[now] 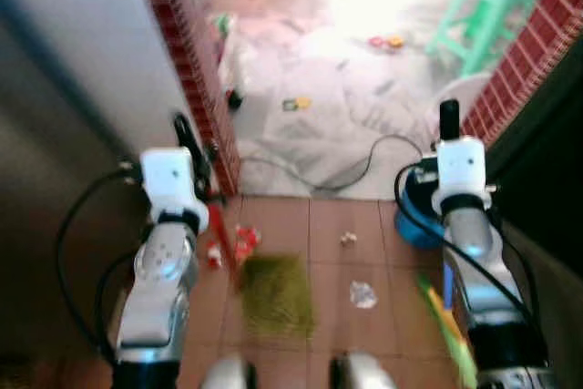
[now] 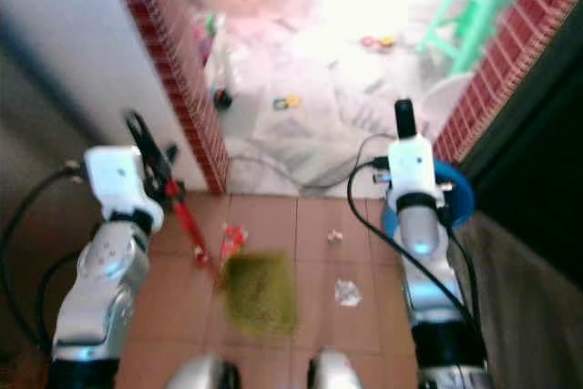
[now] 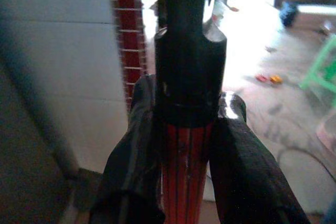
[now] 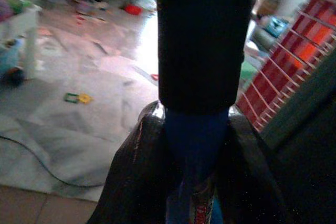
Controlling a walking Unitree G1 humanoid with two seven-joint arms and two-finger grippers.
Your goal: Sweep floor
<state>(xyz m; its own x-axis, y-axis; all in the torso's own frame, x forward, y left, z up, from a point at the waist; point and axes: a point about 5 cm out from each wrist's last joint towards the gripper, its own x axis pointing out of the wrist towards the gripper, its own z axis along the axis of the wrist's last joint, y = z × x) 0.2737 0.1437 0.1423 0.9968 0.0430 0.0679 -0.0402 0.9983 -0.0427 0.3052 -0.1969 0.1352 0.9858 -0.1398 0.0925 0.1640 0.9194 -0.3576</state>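
Note:
My left gripper is shut on a dustpan's red handle just below its black end grip. The dustpan's handle slants down to its olive-green pan resting on the brown tiles in front of me. My right gripper is shut on a blue handle with a black grip, held upright at my right side. Litter lies on the tiles: red and white wrappers beside the pan, a small white scrap and a crumpled clear piece to their right.
A red brick pillar and white wall stand close on the left, a brick wall on the right. A blue round thing sits by my right arm. Beyond the tiles are a black cable, scattered toys and a green stool.

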